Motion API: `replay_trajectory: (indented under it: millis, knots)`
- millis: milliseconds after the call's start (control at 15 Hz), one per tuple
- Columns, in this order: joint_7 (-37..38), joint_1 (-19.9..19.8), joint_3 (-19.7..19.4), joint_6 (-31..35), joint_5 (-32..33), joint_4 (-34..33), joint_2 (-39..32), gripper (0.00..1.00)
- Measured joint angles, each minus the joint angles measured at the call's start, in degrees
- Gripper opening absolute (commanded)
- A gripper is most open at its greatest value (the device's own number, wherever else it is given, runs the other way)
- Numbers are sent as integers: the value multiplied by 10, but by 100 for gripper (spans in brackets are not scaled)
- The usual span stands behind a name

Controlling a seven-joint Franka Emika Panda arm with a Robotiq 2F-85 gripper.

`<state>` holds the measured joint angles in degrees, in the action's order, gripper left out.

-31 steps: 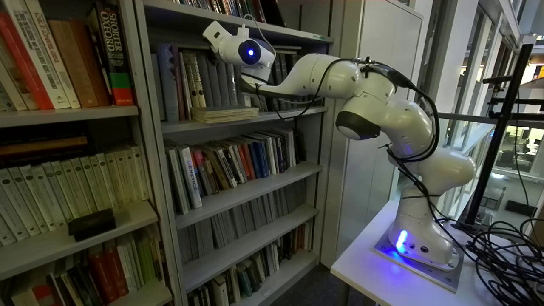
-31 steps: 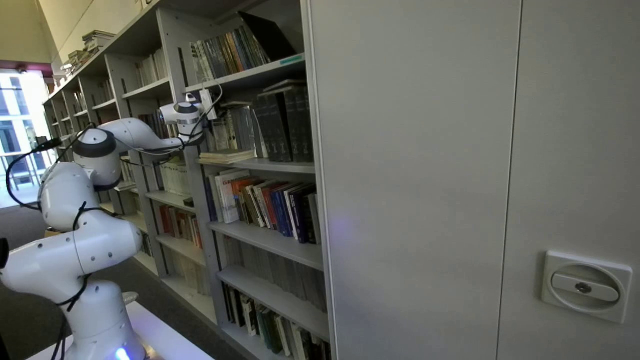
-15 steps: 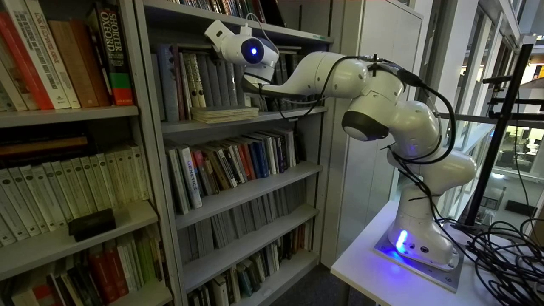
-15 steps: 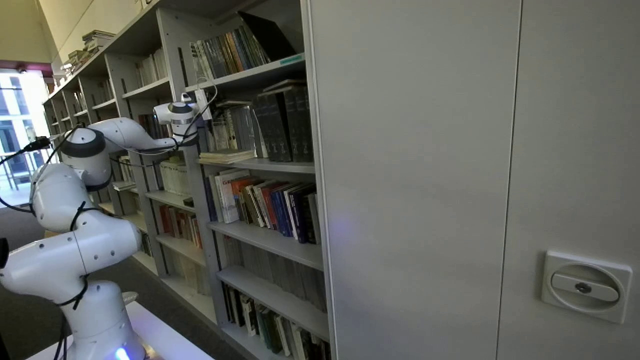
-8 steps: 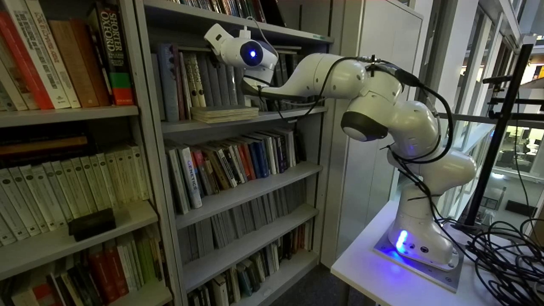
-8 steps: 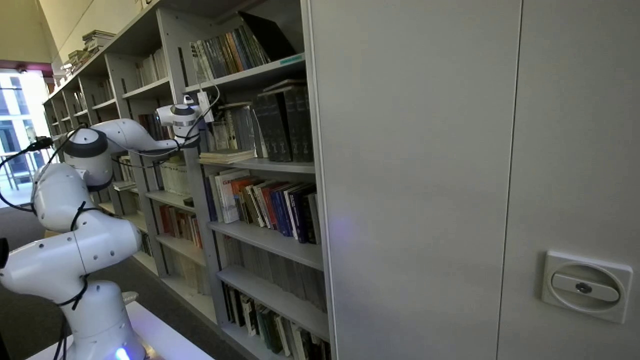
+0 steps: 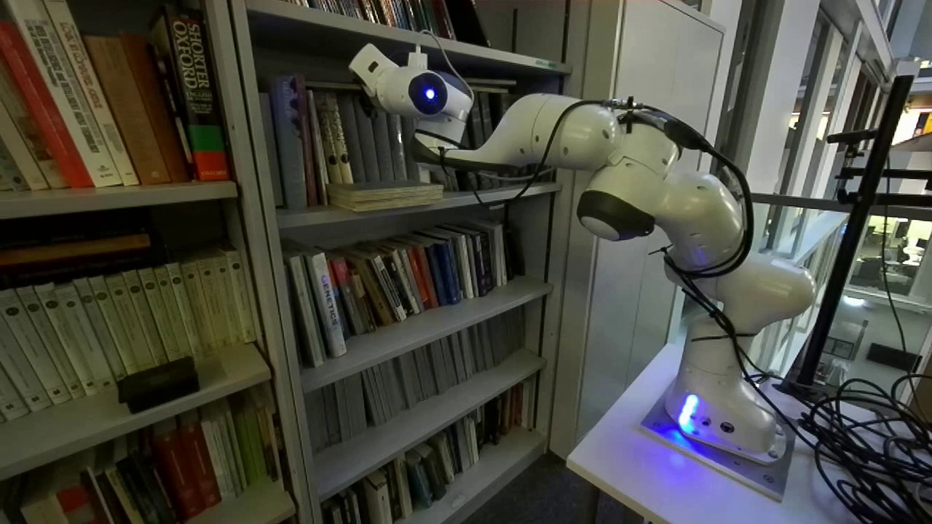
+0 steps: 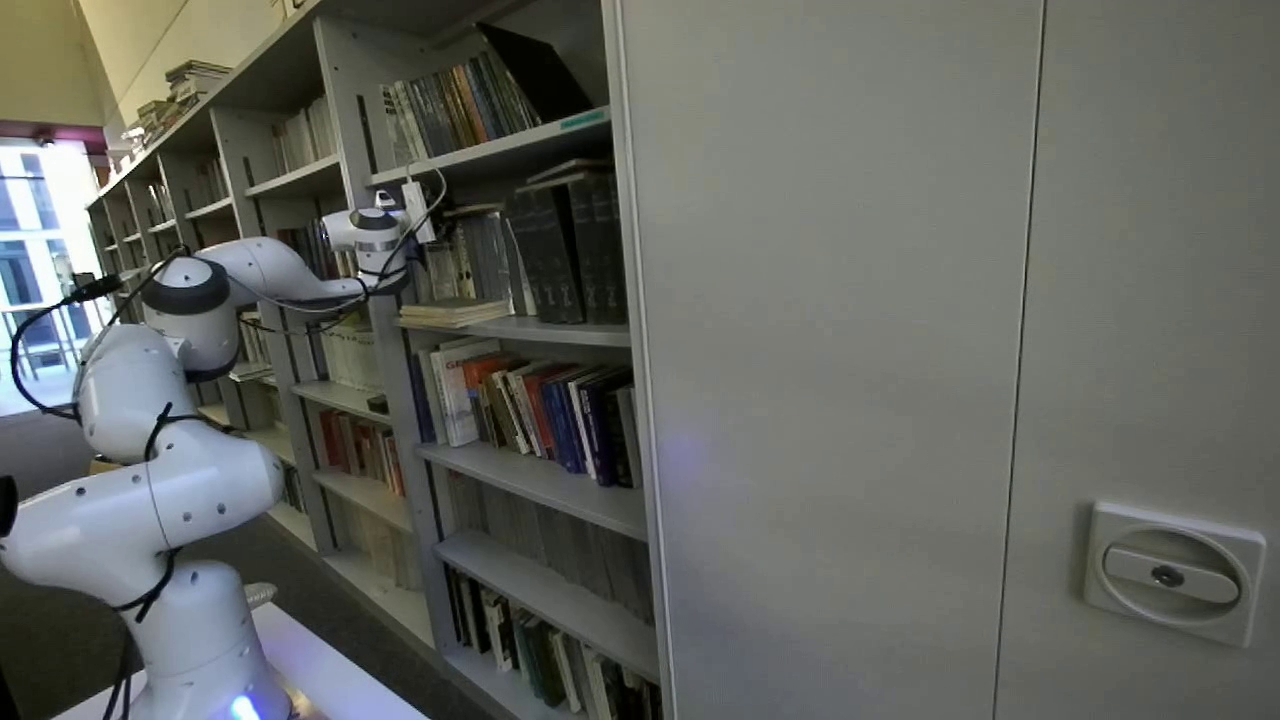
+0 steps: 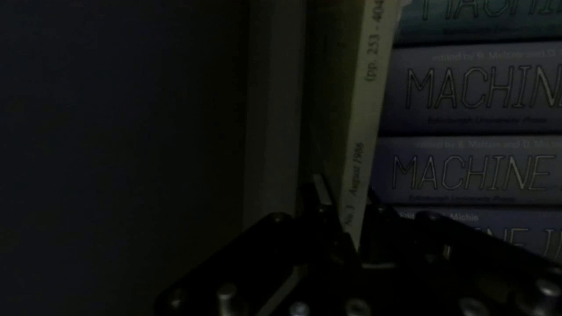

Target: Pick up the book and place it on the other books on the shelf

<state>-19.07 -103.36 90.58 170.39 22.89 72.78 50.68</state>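
The book, with an olive-tan cover and a pale printed spine (image 9: 371, 101), lies between my fingers in the dark wrist view. My gripper (image 9: 347, 195) has its fingers close against both sides of it near its lower visible end. The other books stand upright with "MACHINE" spines (image 9: 474, 92), directly beside the book. In an exterior view their row (image 7: 375, 142) shows under my wrist, and a thin flat tan edge (image 7: 335, 85) runs along their tops. They stand on the grey shelf (image 7: 499, 194). My fingers are hidden behind the wrist in both exterior views.
An upper shelf board (image 7: 510, 55) hangs close above my wrist. A stack of flat cream books (image 7: 386, 195) lies at the shelf's front edge below it. Large dark volumes (image 8: 565, 245) stand at the row's end. A cable (image 7: 451, 62) loops over the wrist.
By one second ago my wrist had drawn back from the bookcase and risen slightly. It has since moved forward and down again, to almost where it was two seconds ago.
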Motion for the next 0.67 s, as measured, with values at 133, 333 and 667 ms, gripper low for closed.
replay_trajectory:
  millis: [133,333,667]
  knots:
    - [-5,-3,2,-9,0,-9,-1,15]
    - [-10,-9,5,-18,0,-22,-2,43]
    - [-10,-9,5,-18,-1,-25,-4,81]
